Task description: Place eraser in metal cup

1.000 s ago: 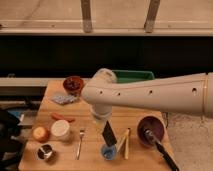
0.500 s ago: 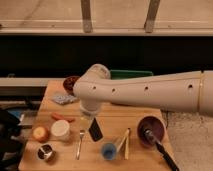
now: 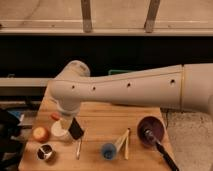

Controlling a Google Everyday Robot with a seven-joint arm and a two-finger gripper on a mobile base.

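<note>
My arm reaches in from the right across the wooden table (image 3: 100, 117). My gripper (image 3: 71, 123) hangs down at the table's left part, shut on the eraser (image 3: 76, 130), a black oblong block that tilts below it. The eraser hangs just right of a white tub (image 3: 58, 129). The metal cup (image 3: 45, 152), small and shiny with a dark inside, stands near the front left corner, below and left of the eraser and apart from it.
An orange round object (image 3: 40, 133) lies left of the white tub. A fork (image 3: 79, 148), a small blue cup (image 3: 107, 150) and wooden sticks (image 3: 125, 142) lie along the front. A dark red bowl (image 3: 151, 131) with a black-handled tool (image 3: 164, 152) stands at the right.
The arm has swung left, carrying the eraser from above the blue cup to beside the white tub, closer to the metal cup.
</note>
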